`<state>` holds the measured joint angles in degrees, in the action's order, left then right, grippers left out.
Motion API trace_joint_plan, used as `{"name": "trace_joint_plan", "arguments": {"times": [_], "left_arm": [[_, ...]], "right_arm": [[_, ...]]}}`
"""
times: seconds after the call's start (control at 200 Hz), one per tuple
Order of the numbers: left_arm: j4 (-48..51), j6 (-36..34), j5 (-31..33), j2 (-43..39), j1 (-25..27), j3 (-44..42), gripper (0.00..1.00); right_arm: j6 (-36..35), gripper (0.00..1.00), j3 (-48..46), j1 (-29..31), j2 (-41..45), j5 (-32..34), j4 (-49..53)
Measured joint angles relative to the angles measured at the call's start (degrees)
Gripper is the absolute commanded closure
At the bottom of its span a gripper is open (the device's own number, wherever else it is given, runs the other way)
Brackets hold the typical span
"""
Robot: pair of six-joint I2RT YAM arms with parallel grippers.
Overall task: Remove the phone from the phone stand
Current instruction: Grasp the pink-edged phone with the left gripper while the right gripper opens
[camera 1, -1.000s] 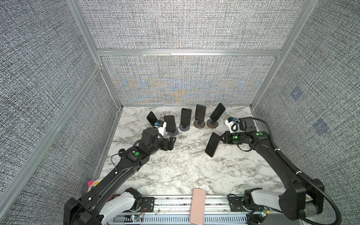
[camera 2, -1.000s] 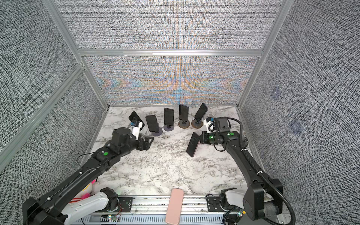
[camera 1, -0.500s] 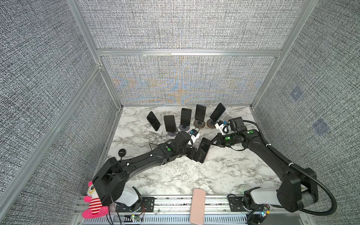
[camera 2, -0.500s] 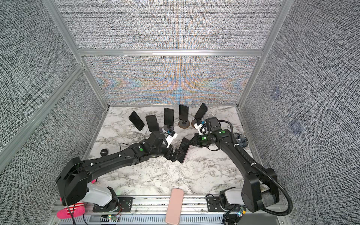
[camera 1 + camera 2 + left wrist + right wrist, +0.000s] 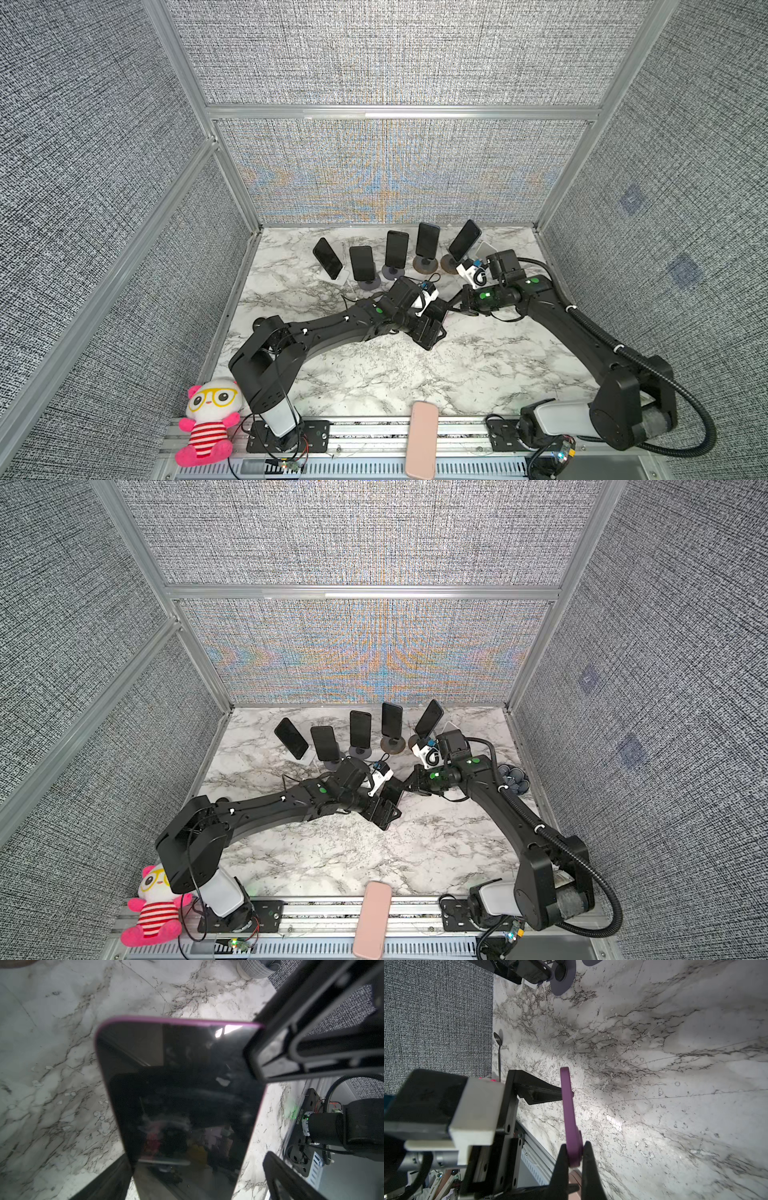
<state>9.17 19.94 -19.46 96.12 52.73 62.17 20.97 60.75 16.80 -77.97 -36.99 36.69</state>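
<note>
Removal is judged essentially done: the phone (image 5: 570, 1118) is held clear of the marble table (image 5: 374, 374), mid-scene, well apart from the far row of stands. It is pinched near one end by the right gripper (image 5: 574, 1155), jaws clenched on the case edge. The left gripper (image 5: 434, 324) is spread wide around the phone from the left. One finger (image 5: 537, 1093) is seen right at the screen side, but contact cannot be confirmed and nothing is gripped by it.

Left to do, as judged: hand-off or set-down, then release. The vacated phone stand cannot be identified for certain — a pale plate (image 5: 484, 249) at far right, behind the right wrist, looks unoccupied. Five other phones (image 5: 397, 249) are seen propped in the far row.

Materials:
- The phone is a thin flat slab with rounded corners, a glossy black glass front with strong reflections, and a matte purple-magenta case.
- The gripper fingers are rigid black plastic with triangular cut-outs.
- The row bases are flat round discs (image 5: 426, 265), dark or brown.
- The table is smooth, white with grey veining.
- The enclosure walls (image 5: 374, 62) are coarse grey woven panels in aluminium framing
</note>
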Motion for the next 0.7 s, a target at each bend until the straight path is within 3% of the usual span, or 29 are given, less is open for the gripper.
{"name": "trace_joint_plan", "arguments": {"times": [0.335, 0.595, 0.7], "left_arm": [[1.77, -0.44, 0.48, 1.05, 0.00, 1.20, 0.29], [2.43, -0.39, 1.44, 1.62, -0.02, 1.70, 0.38], [2.60, -0.28, 1.53, 1.64, -0.22, 1.77, 0.45]], "right_arm": [[-0.61, 1.00, -0.11, -0.02, 0.00, 0.46, 0.13], [-0.17, 1.00, -0.87, -0.07, -0.26, 0.50, -1.40], [0.07, 0.71, -0.87, -0.04, -0.26, 0.48, -1.70]]}}
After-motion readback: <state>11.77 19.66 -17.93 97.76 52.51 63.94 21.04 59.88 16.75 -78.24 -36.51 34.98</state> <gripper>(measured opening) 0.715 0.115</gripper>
